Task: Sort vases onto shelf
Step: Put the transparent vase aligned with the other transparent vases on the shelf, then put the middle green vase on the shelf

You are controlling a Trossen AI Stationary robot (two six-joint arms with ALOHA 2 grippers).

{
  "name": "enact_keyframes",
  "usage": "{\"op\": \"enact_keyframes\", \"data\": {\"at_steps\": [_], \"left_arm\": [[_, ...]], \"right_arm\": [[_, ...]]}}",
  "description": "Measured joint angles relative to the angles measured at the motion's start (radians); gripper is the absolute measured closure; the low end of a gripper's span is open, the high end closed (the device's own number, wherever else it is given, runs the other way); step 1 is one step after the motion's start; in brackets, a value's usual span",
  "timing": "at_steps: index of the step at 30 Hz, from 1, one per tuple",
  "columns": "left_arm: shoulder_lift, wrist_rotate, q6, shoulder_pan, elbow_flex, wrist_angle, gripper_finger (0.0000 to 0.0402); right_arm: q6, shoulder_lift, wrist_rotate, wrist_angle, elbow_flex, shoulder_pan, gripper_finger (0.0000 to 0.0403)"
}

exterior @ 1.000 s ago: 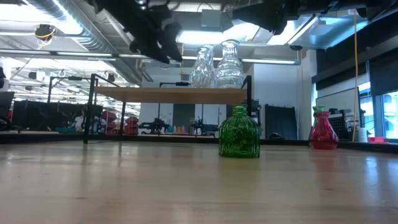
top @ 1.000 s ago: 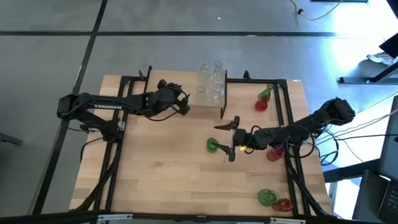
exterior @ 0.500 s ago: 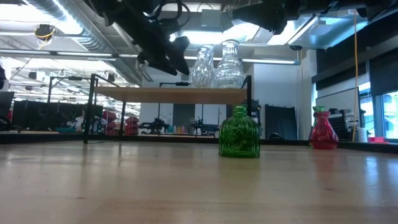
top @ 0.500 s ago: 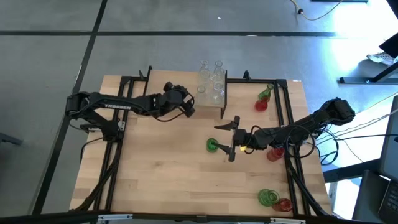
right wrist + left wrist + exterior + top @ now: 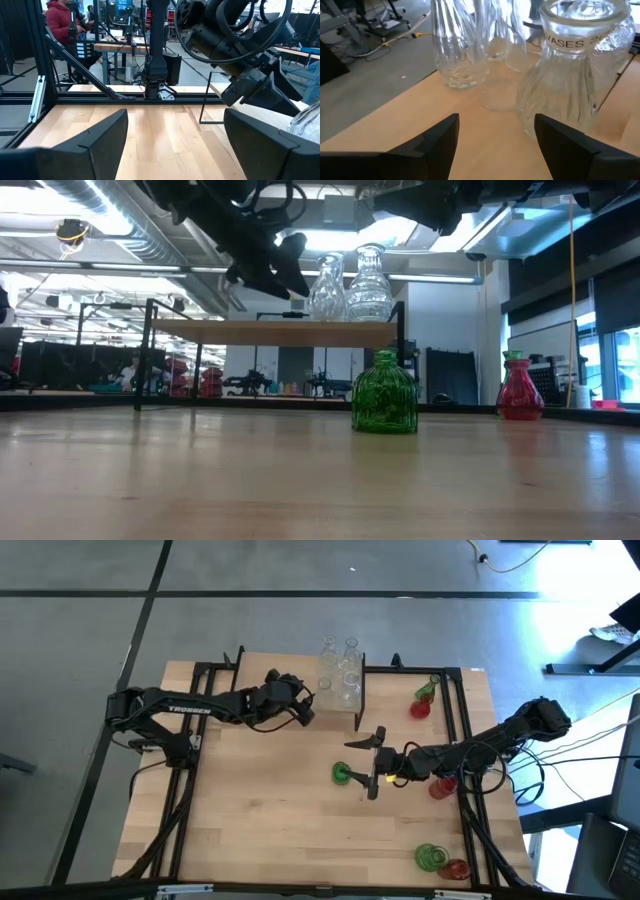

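The left end effector (image 5: 303, 710), fingers wide and empty, hangs just beside the clear vases (image 5: 340, 675) at the shelf's (image 5: 275, 332) right end; it is still moving in toward them. The right end effector (image 5: 372, 762), also wide, waits beside the green vase (image 5: 343, 775) mid-counter.

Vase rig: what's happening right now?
Clear vases already stand grouped on the shelf. The left pincer hovers open and empty beside them, over the shelf. The right pincer hangs open above the table by a green vase. More red and green vases wait on the table's right side.
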Motion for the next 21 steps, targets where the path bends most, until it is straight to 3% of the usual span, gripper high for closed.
{"op": "enact_keyframes", "data": {"at_steps": [11, 21], "left_arm": [[0.000, 0.056, 0.001, -0.008, 0.000, -0.074, 0.0149], [0.038, 0.061, -0.001, -0.003, 0.001, -0.028, 0.0149]], "right_arm": [[0.000, 0.000, 0.000, -0.001, 0.000, 0.000, 0.0087], [0.000, 0.000, 0.000, -0.001, 0.000, 0.000, 0.0087]]}}
